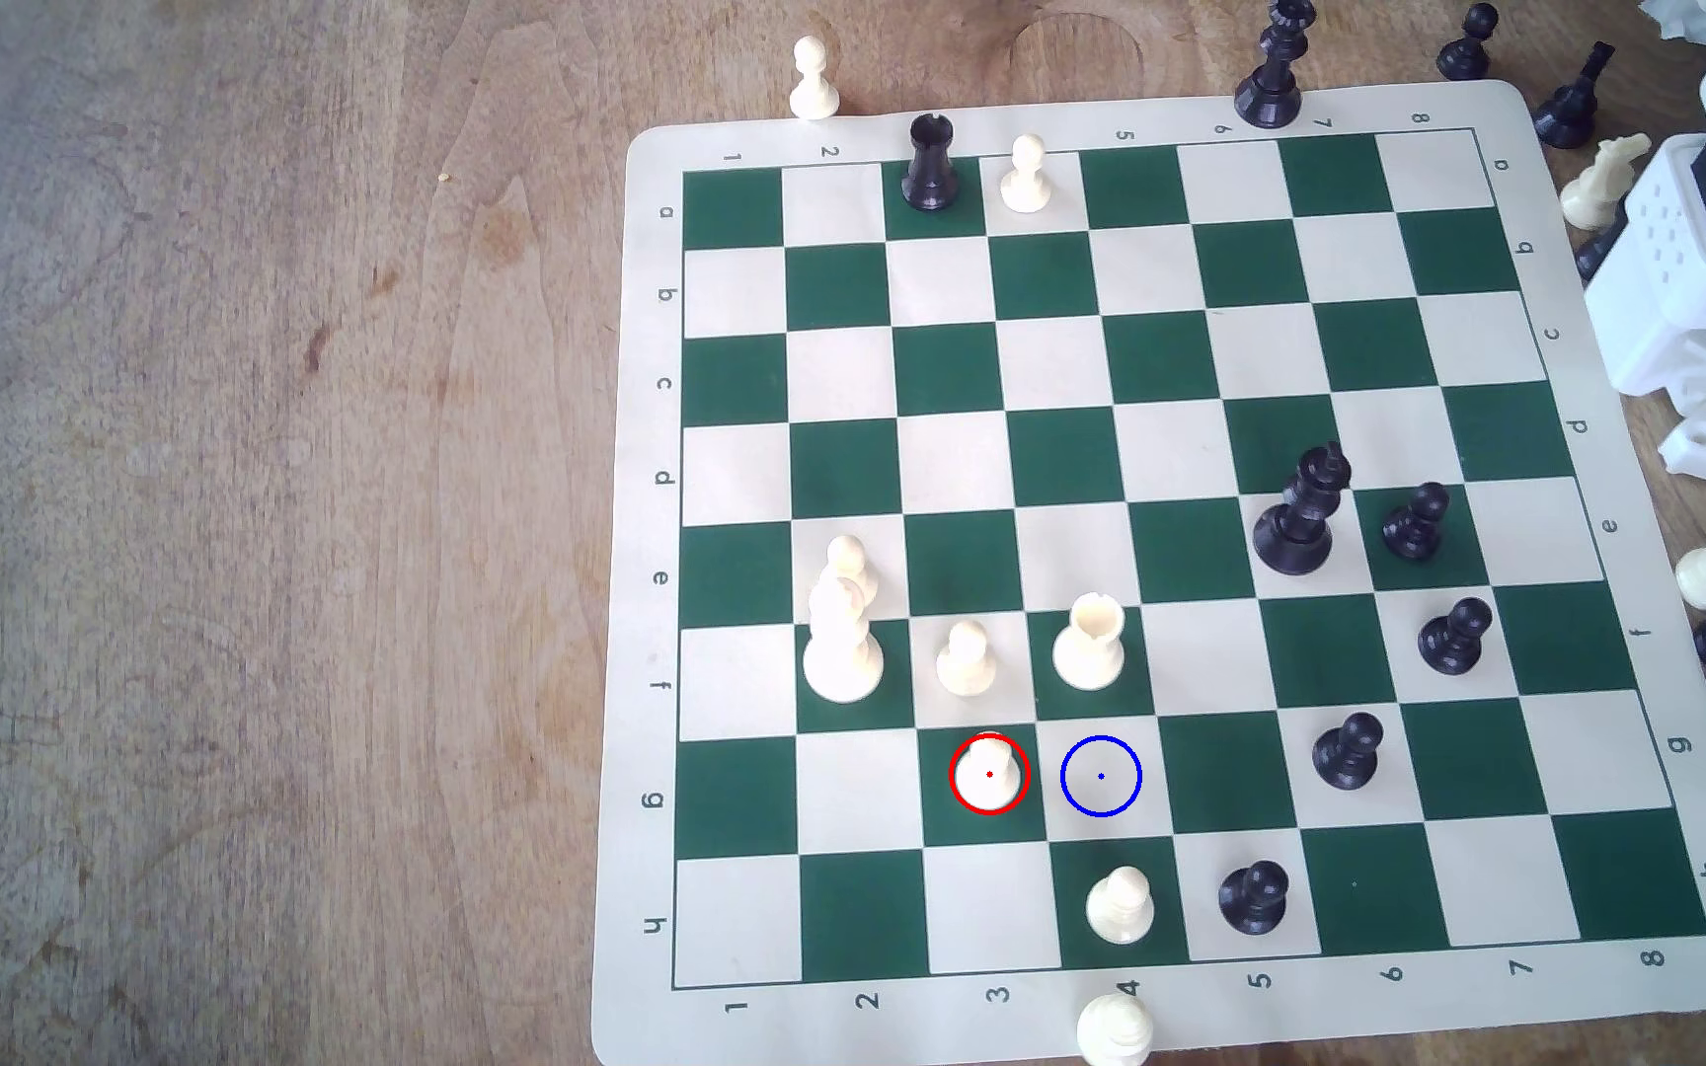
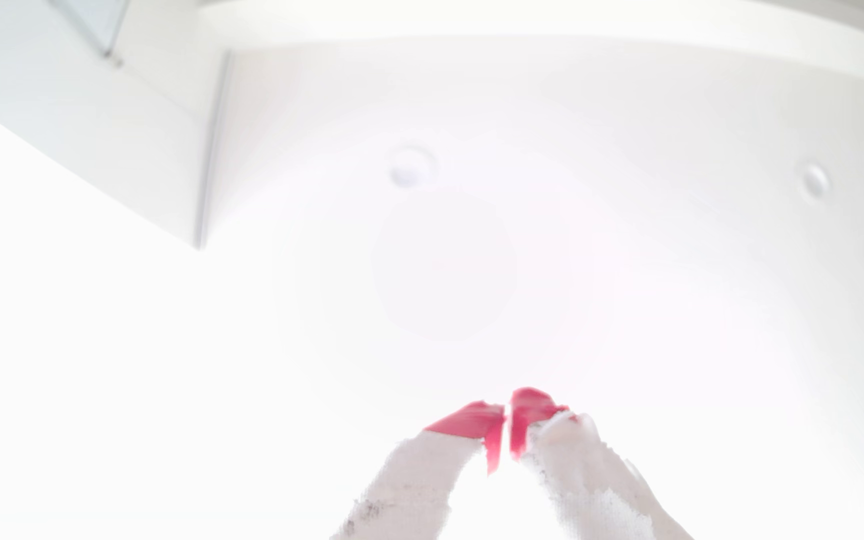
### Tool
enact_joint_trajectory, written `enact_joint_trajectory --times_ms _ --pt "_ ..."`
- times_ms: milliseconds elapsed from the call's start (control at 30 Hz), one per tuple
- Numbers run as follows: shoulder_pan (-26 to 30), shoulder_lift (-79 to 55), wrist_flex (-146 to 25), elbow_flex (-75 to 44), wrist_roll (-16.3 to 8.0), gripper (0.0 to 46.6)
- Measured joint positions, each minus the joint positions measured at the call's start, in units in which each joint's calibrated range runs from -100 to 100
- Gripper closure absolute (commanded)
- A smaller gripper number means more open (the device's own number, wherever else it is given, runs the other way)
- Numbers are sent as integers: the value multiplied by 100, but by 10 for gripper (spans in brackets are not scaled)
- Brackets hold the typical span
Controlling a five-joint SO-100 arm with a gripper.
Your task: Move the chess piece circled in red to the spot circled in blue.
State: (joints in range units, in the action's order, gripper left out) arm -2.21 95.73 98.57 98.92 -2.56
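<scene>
pawn (image 1: 989,771) upright, long axis vertical, red-ringed green square | gripper (image 2: 507,415) clenched, empty

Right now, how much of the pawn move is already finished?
Nothing looks done yet. The pawn stands in the red ring on its green square, and the spot, one square toward the exterior view's right, is bare. In hand: nothing; in the wrist view the claw has its red tips together, holding nothing, facing a bright ceiling. Left: reach, grip, lift, set down.
</scene>
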Motion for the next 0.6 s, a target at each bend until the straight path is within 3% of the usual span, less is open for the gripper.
enact_joint_trajectory --times_ms 600 --pt "0 0 0 0 0 461"
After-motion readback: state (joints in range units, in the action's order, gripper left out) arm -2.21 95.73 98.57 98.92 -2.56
